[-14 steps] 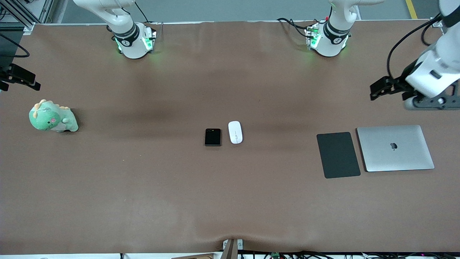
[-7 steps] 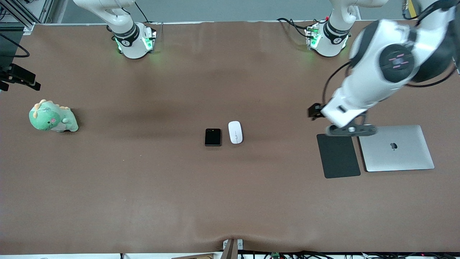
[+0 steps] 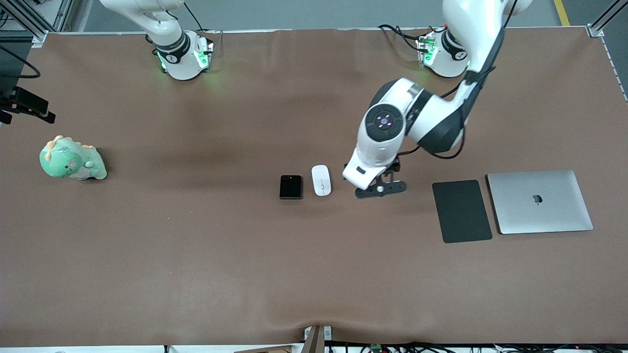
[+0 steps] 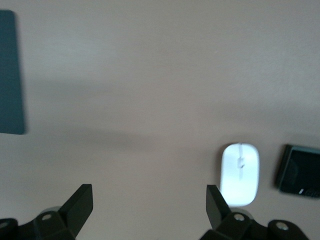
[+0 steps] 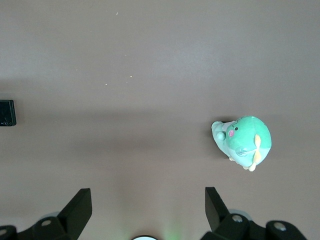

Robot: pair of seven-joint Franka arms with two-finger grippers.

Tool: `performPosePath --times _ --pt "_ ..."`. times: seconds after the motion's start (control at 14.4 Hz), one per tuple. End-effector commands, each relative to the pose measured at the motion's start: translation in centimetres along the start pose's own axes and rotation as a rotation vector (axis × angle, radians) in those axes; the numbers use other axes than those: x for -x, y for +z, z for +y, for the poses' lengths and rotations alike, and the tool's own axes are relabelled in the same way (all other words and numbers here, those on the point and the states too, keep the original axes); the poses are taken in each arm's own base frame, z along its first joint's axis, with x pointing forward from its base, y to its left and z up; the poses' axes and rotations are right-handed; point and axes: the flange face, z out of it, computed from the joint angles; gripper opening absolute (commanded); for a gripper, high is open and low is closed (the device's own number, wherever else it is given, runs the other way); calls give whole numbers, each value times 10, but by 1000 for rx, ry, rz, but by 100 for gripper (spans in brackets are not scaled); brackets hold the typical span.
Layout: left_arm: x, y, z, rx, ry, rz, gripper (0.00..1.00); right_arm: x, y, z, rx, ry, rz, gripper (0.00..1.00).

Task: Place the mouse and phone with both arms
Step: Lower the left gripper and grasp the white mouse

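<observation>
The white mouse [image 3: 321, 180] and the black phone [image 3: 290, 187] lie side by side in the middle of the table, the mouse toward the left arm's end. My left gripper [image 3: 381, 189] hangs open and empty over bare table between the mouse and the dark pad. Its wrist view shows the mouse [image 4: 240, 174] and the phone [image 4: 299, 170] beside one fingertip. My right gripper [image 5: 147, 200] waits open and empty high over the right arm's end of the table. Its black fingers [image 3: 34, 104] show at the front view's edge. The phone [image 5: 7, 113] shows at the edge of its wrist view.
A dark grey pad [image 3: 461, 211] and a closed silver laptop [image 3: 539, 202] lie side by side toward the left arm's end. A green dinosaur plush [image 3: 72, 159] sits toward the right arm's end, and the right wrist view looks down on the plush [image 5: 245, 141].
The left arm has swung in from its end of the table, past the pad, to just beside the mouse. Right arm, mouse and phone have not moved.
</observation>
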Motion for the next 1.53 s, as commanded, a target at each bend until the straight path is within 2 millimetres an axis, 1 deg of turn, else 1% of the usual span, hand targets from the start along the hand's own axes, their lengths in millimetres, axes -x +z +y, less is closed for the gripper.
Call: performPosePath --times 0.0,0.07,0.14,0.21,0.28,0.49,0.7,0.91,1.11,1.32,1.46 --pt "0 28 34 44 -70 36 100 5 -2 3 -6 10 -1 100" --pt "4 39 47 59 -87 41 100 5 -1 3 -6 10 -3 100" --pt "4 47 55 72 -106 45 100 5 -1 3 -8 9 -6 100" --pt "8 55 64 81 -113 48 100 5 0 3 -7 10 -7 100" --pt "10 65 69 89 -119 48 100 6 -1 4 -7 13 -7 100" --pt "27 93 87 86 -109 41 100 6 2 9 -10 25 -12 100" --pt "39 112 99 91 -104 36 100 2 6 10 -7 28 -16 100" --pt "46 122 103 91 -98 33 100 -4 19 19 -8 41 -40 100" --pt "54 136 110 87 -84 30 100 -5 21 21 -8 44 -48 100" --pt "59 149 111 72 -75 19 94 -5 22 23 1 47 -51 100" --pt "65 152 114 69 -65 19 91 -11 29 23 8 46 -58 100"
